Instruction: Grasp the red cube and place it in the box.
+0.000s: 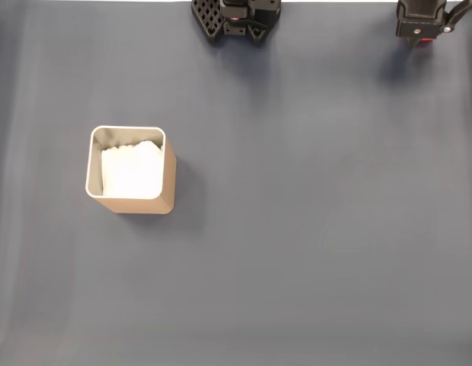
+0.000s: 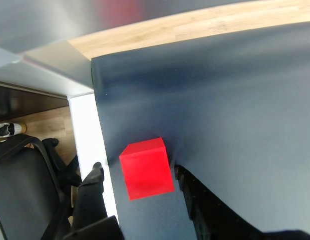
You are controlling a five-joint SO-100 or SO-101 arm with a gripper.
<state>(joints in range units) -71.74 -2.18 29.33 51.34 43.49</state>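
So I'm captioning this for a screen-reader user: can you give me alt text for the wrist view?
A red cube sits on a dark grey mat between the gripper's two open black fingers, close to the mat's edge. Beyond the edge are a white table edge, a wooden floor and part of a black office chair.
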